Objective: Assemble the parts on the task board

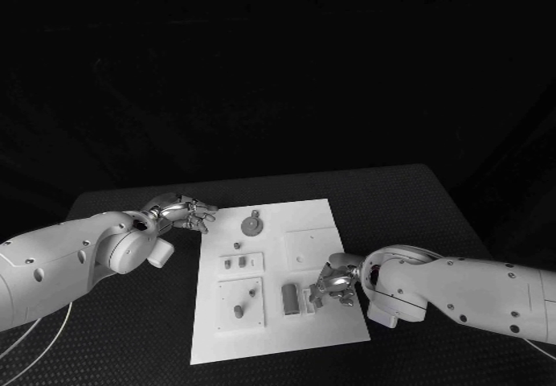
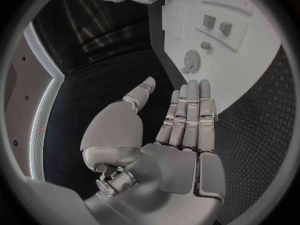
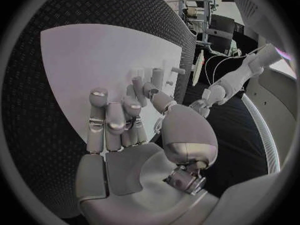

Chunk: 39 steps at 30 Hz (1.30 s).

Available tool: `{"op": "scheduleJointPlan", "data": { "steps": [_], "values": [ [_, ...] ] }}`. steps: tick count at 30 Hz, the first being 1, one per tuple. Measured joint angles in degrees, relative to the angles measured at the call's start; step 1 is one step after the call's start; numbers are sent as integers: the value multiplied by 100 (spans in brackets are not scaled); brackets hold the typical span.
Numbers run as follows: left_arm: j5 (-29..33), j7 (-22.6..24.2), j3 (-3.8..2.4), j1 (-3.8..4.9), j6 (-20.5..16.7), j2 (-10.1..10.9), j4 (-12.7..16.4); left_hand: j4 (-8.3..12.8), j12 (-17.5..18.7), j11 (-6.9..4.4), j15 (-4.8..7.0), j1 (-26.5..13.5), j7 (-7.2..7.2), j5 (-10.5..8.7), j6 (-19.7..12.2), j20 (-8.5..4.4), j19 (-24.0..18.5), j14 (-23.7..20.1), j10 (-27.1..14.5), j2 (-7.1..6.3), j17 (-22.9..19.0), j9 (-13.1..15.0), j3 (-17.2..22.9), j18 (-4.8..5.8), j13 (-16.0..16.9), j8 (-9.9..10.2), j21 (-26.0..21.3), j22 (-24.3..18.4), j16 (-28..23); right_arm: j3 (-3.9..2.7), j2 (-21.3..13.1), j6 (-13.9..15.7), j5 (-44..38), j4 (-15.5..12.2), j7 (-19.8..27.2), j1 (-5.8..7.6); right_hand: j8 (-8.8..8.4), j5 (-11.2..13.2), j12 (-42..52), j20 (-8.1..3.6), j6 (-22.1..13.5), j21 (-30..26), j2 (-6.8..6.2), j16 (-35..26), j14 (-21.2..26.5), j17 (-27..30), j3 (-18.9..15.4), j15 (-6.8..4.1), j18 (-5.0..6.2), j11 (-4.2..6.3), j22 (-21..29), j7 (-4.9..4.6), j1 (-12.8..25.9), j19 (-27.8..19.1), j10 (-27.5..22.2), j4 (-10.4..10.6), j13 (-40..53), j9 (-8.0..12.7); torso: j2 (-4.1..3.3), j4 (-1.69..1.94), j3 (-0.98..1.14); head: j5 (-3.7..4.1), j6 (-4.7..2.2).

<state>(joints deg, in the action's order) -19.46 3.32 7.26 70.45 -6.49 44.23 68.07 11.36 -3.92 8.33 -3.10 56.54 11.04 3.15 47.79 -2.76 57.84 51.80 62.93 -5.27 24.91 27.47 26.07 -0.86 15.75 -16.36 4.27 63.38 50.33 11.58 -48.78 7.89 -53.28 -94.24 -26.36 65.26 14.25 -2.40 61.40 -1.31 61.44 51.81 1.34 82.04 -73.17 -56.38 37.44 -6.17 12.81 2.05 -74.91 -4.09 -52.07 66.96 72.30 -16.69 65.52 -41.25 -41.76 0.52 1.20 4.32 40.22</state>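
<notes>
Two robot hands are working: we are pinching a part [image 1: 315, 294] with the right robot hand [image 1: 333, 283] near the board's [image 1: 312, 221] right edge, seating it next; the left robot hand [image 1: 183, 212] is hovering spread.

No text, label or number can be read on anything here

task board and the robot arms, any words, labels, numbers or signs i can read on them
None can be read.
task board: plain white, only raised panels and small parts, no print.
left hand and right hand: bare metal and white shell, no markings legible.
black table: textured, no text.
</notes>
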Motion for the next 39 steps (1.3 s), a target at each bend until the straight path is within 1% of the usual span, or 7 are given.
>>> {"op": "scheduleJointPlan", "data": {
  "steps": [4, 6, 10, 14, 24, 34, 39],
  "values": [
    [-1, 0, 0, 0, 0, 4, 0, 0, 0, 0, 0, 0, 0, 0, 0, 0, 0, 0, 0, 0, 0, 0, 0, 0, 0, 0, 0, 0, 0, 0, 3, -36, 24, 1, -7, -45, -2, 2, 0, 1, 0, 0, 2, 0, 2, 6, 3, -2, 0, -1, 0, 0, 2, 0, 0, 3, -1, 0, -1, -4, 0, -4, 1],
    [-1, 0, 0, 0, 1, 3, 0, 0, 0, 0, 0, 0, 0, 0, 0, 0, 0, 0, 0, 0, 0, -2, 0, 0, 0, 0, 0, 0, 0, 1, 9, -49, 33, 3, -12, -47, -3, 3, 0, 1, 0, 0, 4, 0, 20, 18, 3, -20, 0, -1, 0, 0, 4, -1, -1, 3, 0, 0, -1, -6, 0, -10, 1],
    [-2, -1, 0, 0, 2, 2, 0, 0, 0, 0, 0, 0, 0, 0, 0, 0, 0, 0, 0, 0, 5, -5, 0, 0, -1, 0, 0, 0, 0, 1, 34, -60, 42, 15, -16, -45, -14, -3, 0, 2, 0, 0, 31, 0, 20, 19, 3, -20, 0, -2, 0, 0, 31, -2, -1, 3, 0, 0, -1, -5, 0, -12, -6],
    [-2, -2, 0, 0, 2, 3, 0, 0, 0, 0, 0, 0, 0, 0, 0, 0, 0, 0, 0, 0, 4, -5, 0, 0, -1, 0, 0, 0, 0, 0, 77, -67, 47, 46, -18, -45, -26, -25, 0, 2, -1, 0, 32, 0, 20, 18, 3, -20, 0, -2, 0, 0, 32, -2, -2, 3, 0, 0, 0, -4, 0, -14, -11],
    [-3, -4, 0, 0, 5, 2, 1, 0, 0, 0, 0, 0, 0, 0, 0, 0, 0, 0, 0, 0, 3, -4, 0, 0, 4, 0, 0, 0, 0, -3, 166, -70, 70, 169, -31, -54, -25, -25, 0, 4, -1, 0, 32, 0, 19, 24, -22, -20, 0, -12, 0, 0, 32, -3, -10, 26, -5, -82, -1, -3, 2, -24, -1],
    [-4, -6, 0, 0, 6, 7, 1, 0, 0, 0, 0, 0, 0, 0, 0, 0, 0, 0, 0, 0, 3, -4, 0, 0, 4, 0, 0, 0, 0, -19, 204, -157, 125, 234, -42, -48, -13, -25, 0, 6, 0, -22, 131, -29, 19, 85, -54, -42, 0, -21, 0, 0, 132, -2, -2, 44, -12, -36, -1, -3, 4, -34, 12],
    [-4, -7, 0, 0, 8, 8, 1, 0, 0, 0, 0, 0, 0, 0, 0, 0, 0, 0, 0, 0, 3, -4, 0, 0, 3, 0, 0, 0, 0, -21, 214, -169, 140, 249, -43, -48, 0, -25, 0, 14, 6, -22, 77, -29, 16, 106, -85, -45, 0, -22, 0, -6, 188, 5, -1, 73, -18, -30, -1, -6, 5, -38, 20]
  ]
}}
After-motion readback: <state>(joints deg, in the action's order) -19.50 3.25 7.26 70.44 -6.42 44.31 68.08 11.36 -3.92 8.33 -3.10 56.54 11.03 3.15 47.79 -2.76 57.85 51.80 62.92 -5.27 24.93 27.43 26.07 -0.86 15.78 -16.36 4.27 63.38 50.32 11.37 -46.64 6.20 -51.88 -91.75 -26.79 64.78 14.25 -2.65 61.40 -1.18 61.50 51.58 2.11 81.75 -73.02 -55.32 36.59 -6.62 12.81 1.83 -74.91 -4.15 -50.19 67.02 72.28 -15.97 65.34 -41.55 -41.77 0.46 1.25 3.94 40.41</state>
